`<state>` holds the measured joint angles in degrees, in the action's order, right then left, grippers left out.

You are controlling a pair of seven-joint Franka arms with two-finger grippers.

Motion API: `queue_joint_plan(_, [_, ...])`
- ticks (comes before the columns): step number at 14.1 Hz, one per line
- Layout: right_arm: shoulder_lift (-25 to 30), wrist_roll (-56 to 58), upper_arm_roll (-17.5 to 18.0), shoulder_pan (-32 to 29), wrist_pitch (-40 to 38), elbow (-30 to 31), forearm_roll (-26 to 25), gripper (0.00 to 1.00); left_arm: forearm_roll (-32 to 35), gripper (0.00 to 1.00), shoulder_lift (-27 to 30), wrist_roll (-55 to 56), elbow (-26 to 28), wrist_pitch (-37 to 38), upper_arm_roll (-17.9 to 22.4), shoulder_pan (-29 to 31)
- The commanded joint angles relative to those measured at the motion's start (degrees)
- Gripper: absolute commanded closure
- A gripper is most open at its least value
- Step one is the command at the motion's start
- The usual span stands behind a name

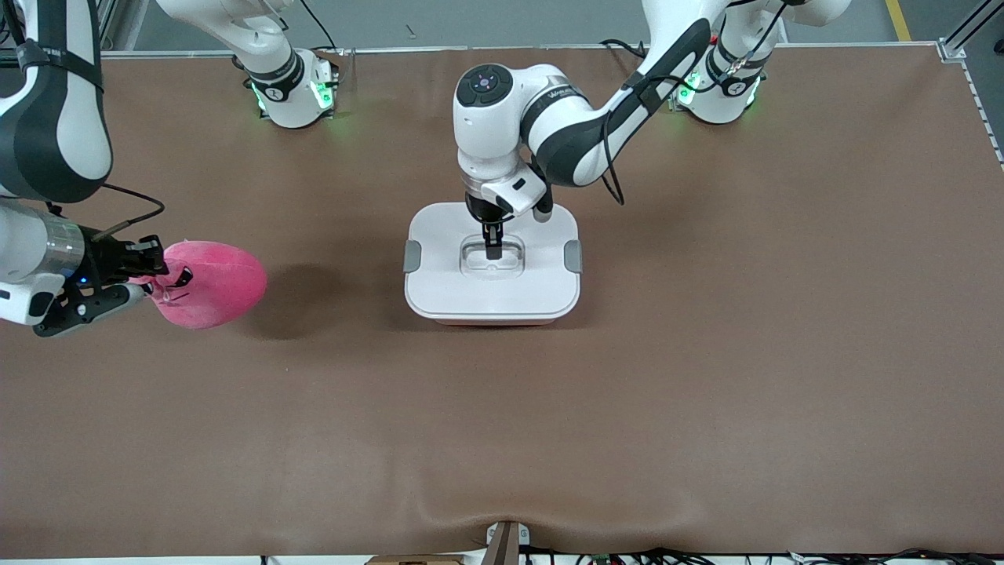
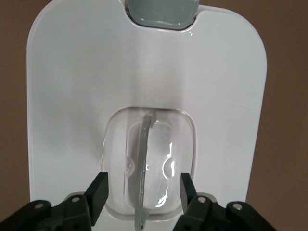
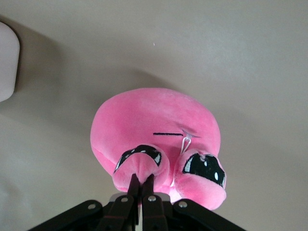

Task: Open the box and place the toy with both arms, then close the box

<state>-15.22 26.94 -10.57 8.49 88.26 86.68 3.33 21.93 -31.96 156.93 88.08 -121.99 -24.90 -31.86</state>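
Note:
The box stands in the middle of the table, its white lid on it with grey side clips. My left gripper hangs over the lid's clear recessed handle. It is open, and its fingers stand on either side of the handle bar without touching it. My right gripper is shut on the toy, a hot-pink plush, and holds it above the table toward the right arm's end. In the right wrist view the gripper pinches the toy by its left lobe, just below the left dark mark.
A brown mat covers the table and wrinkles near its front edge. The two arm bases glow green at the back. A corner of the box shows in the right wrist view. The toy's shadow falls between toy and box.

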Motion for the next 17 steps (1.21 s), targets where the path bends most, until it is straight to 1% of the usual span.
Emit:
queue_joint_plan(1, [1.3, 0.0, -0.2, 1.1, -0.8, -0.6, 0.9, 1.00, 1.9, 0.31, -1.4, 6.2, -0.9, -0.8, -0.1, -0.4])
queue_joint_plan(3, [1.3, 0.5, -0.4, 0.7, -1.0, -0.6, 0.9, 1.00, 2.5, 0.34, -1.7, 7.2, -0.9, -1.2, -0.1, -0.4])
queue_joint_plan(4, [1.3, 0.6, -0.4, 0.6, -1.0, -0.6, 0.9, 1.00, 2.6, 0.39, -1.9, 7.2, -0.9, -1.4, -0.1, -0.4])
queue_joint_plan(6, [1.3, 0.7, -0.3, 0.0, -1.2, -0.5, 1.0, 1.00, 2.7, 0.62, -2.1, 7.2, -1.0, -1.4, -0.1, -0.3])
queue_joint_plan(7, [1.2, 1.7, -0.2, -0.4, -1.2, -0.4, 1.1, 1.00, 2.7, 0.69, -2.2, 7.1, -1.0, -1.4, -0.1, -0.3])
queue_joint_plan(9, [1.1, 2.6, -0.1, -0.4, -1.1, -0.4, 1.2, 1.00, 2.7, 0.91, -2.2, 7.0, -1.0, -1.4, -0.1, 0.0])
queue_joint_plan(10, [1.1, 2.5, 0.9, -0.4, -1.1, -0.5, 1.9, 1.00, 2.7, 1.00, -2.2, 6.9, -1.1, -1.4, -0.1, 0.0])
queue_joint_plan(12, [1.2, 2.2, 2.8, -0.6, -1.2, -0.6, 2.1, 1.00, 2.9, 1.00, -2.5, 6.1, -1.0, -1.4, -0.1, -0.1])
queue_joint_plan(13, [1.2, 2.2, 4.3, -1.6, -1.2, -1.2, 2.2, 1.00, 2.9, 1.00, -2.7, 6.2, -1.0, -1.4, -0.1, 0.0])
queue_joint_plan(14, [1.2, 2.0, 7.8, -3.8, -1.2, -1.6, 2.1, 1.00, 2.9, 1.00, -2.7, 6.2, -1.0, -1.4, -0.1, 0.0])
queue_joint_plan(15, [1.2, 1.9, 12.5, -7.1, -1.2, -1.8, 2.0, 1.00, 2.9, 1.00, -2.5, 6.3, -1.1, -1.4, -0.1, 0.0])
queue_joint_plan(16, [1.2, 1.9, 15.6, -9.2, -1.2, -1.7, 2.0, 1.00, 2.9, 1.00, -2.0, 6.1, -1.1, -1.3, -0.1, 0.1])
queue_joint_plan(17, [1.1, 1.9, 15.8, -9.1, -1.2, -1.7, 2.0, 1.00, 2.9, 1.00, -1.6, 6.4, -1.1, -1.3, -0.1, 0.2])
